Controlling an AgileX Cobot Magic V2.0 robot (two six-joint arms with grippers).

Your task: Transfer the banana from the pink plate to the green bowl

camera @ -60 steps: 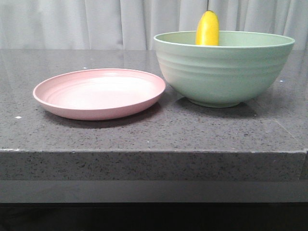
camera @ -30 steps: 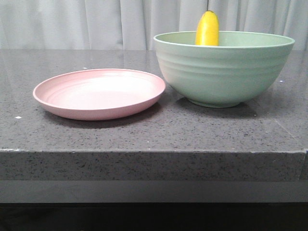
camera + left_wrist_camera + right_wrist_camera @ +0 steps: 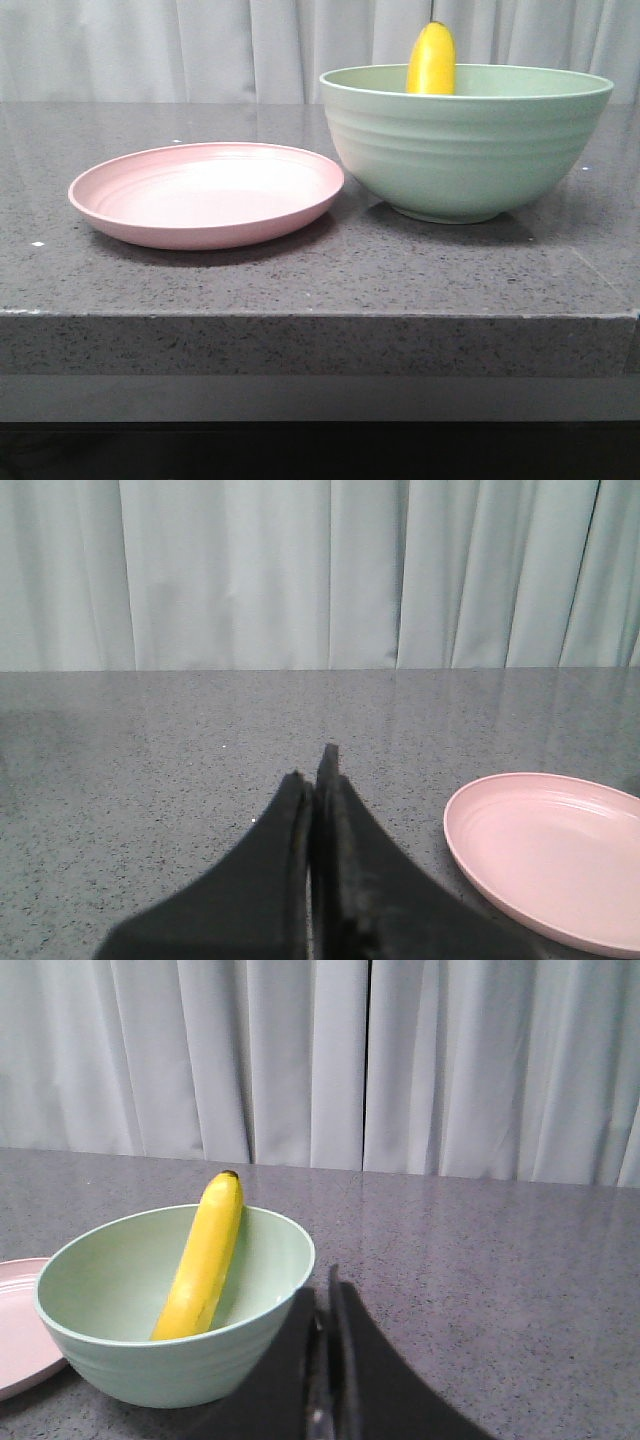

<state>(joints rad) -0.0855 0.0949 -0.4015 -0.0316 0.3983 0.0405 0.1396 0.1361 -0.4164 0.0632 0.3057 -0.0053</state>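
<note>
The yellow banana (image 3: 431, 62) stands tilted inside the green bowl (image 3: 465, 150), leaning on its far wall with its tip above the rim; it also shows in the right wrist view (image 3: 203, 1260) in the bowl (image 3: 130, 1360). The pink plate (image 3: 206, 193) lies bare to the bowl's left, and shows in the left wrist view (image 3: 550, 855). My left gripper (image 3: 315, 770) is shut and empty, low over the counter beside the plate. My right gripper (image 3: 322, 1290) is shut and empty, beside the bowl. Neither gripper shows in the front view.
The dark speckled stone counter (image 3: 320, 270) has its front edge close below the plate and bowl. A pale curtain (image 3: 200, 50) hangs behind the counter. The plate's rim nearly touches the bowl's side.
</note>
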